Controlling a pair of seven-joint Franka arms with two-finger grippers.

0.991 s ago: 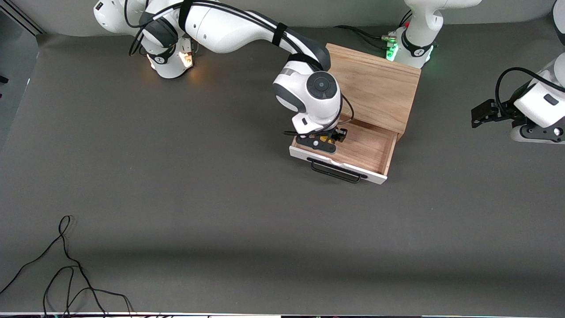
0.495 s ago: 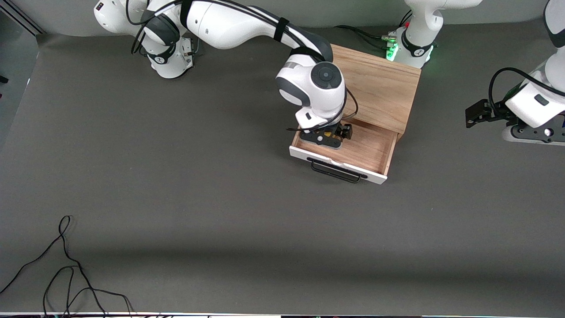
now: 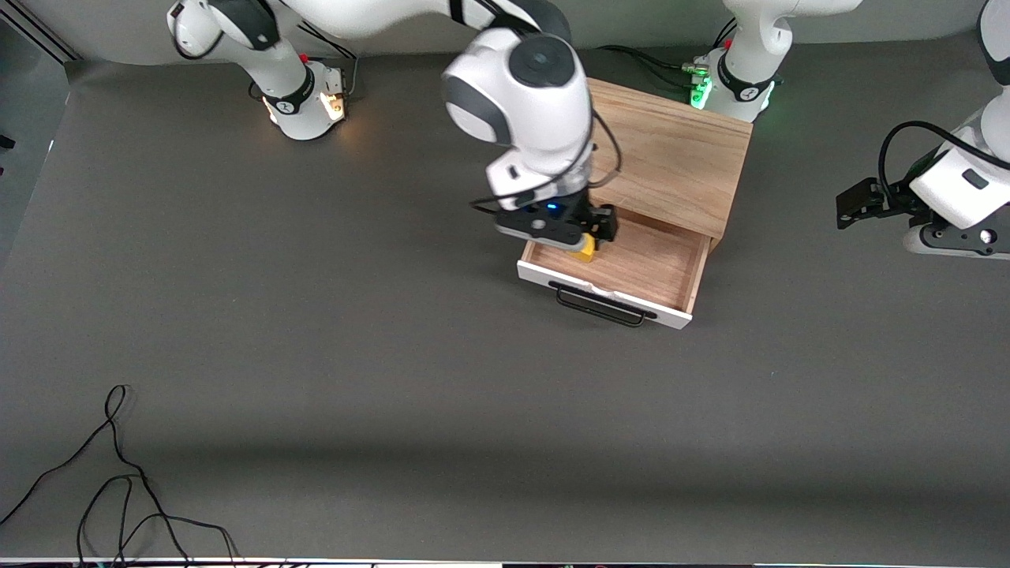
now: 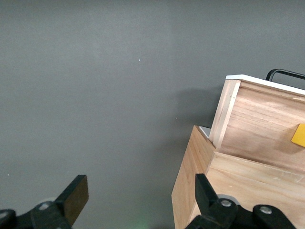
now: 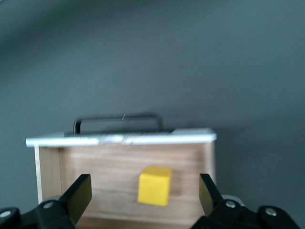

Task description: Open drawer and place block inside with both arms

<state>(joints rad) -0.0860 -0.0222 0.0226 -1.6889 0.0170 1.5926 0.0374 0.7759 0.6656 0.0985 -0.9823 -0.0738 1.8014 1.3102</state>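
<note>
We see the drawer pulled out of its cabinet on the grey worktop. The yellow block lies free on the drawer floor, toward the right arm's end. The right end effector hangs over it with fingers spread wide, touching nothing; from the front its body hides most of the block. The left end effector waits over bare worktop at the left arm's end, also spread wide. Its view cuts off the block at the edge. A loose cable runs off the near edge.
</note>
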